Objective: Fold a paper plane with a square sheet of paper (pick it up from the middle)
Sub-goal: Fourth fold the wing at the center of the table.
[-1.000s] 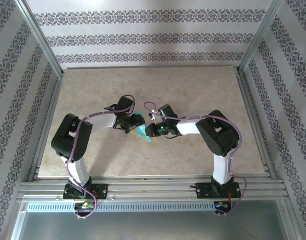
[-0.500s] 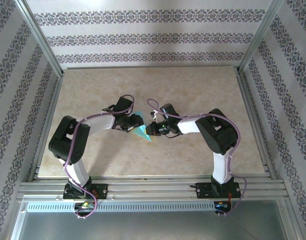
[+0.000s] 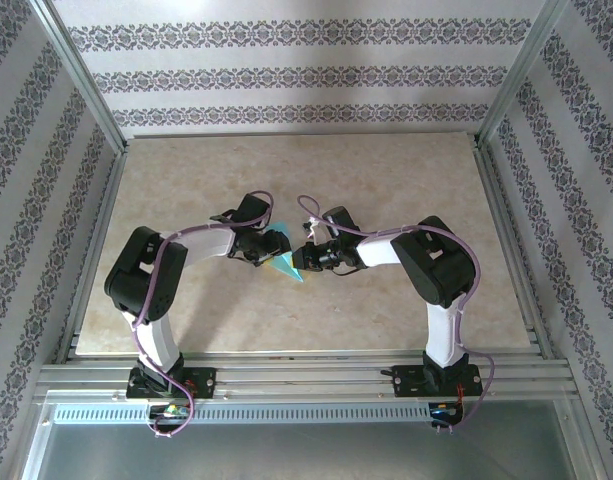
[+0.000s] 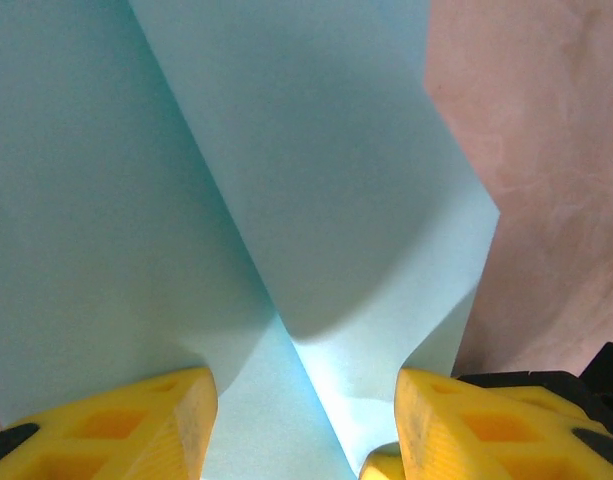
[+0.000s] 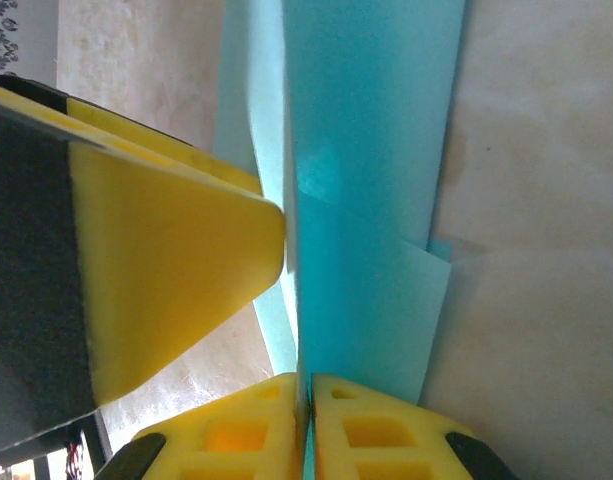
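Right jaws clenched on the single paper plane (image 3: 285, 266); left jaws apart, astride its folds.

So the turquoise paper plane (image 3: 287, 266) sits right between the left gripper (image 3: 273, 243) and right gripper (image 3: 306, 258), tip poking out.

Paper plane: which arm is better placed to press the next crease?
Left, probably: left gripper open astride the paper plane, over its fold; right gripper pinched shut on its edge.
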